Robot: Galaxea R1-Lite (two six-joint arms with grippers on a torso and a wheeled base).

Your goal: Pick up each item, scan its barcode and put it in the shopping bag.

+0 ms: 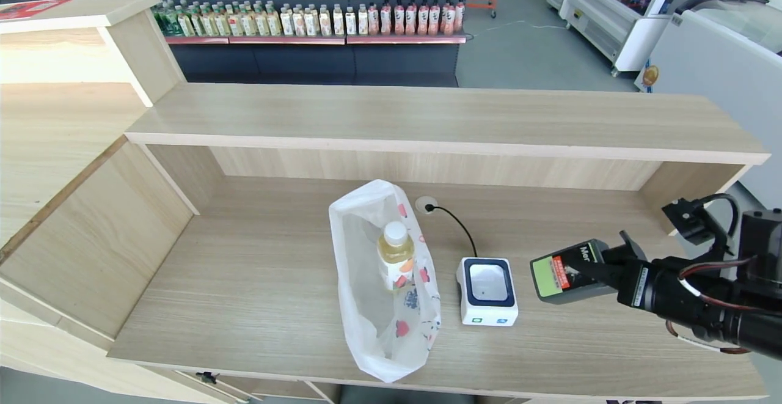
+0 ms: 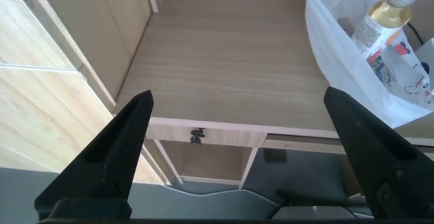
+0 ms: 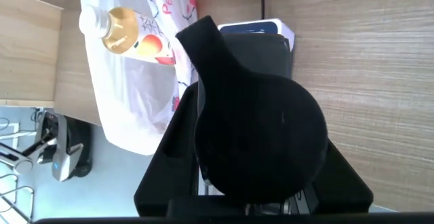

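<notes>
Scan step in hand. Dark box [image 1: 559, 275] clamped in right pincer [image 1: 614, 264], above worktop [image 1: 275, 282] toward its right edge, beside scanner [image 1: 487, 282]. Left pincer [image 2: 239, 98] wide open, empty. Bottle [image 1: 396, 257] already in shopping bag [image 1: 366, 312]. Next, likely: bring barcode over scanner window.

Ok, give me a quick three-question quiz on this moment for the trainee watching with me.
1. True or false: the shopping bag already has a bottle inside it.
2. Where is the green-labelled box? A) inside the shopping bag B) in the left gripper C) in the right gripper
3. Short answer: are the left gripper's fingers open or shut?

Key: 1 true; 2 C; 3 open, with nothing between them.
</notes>
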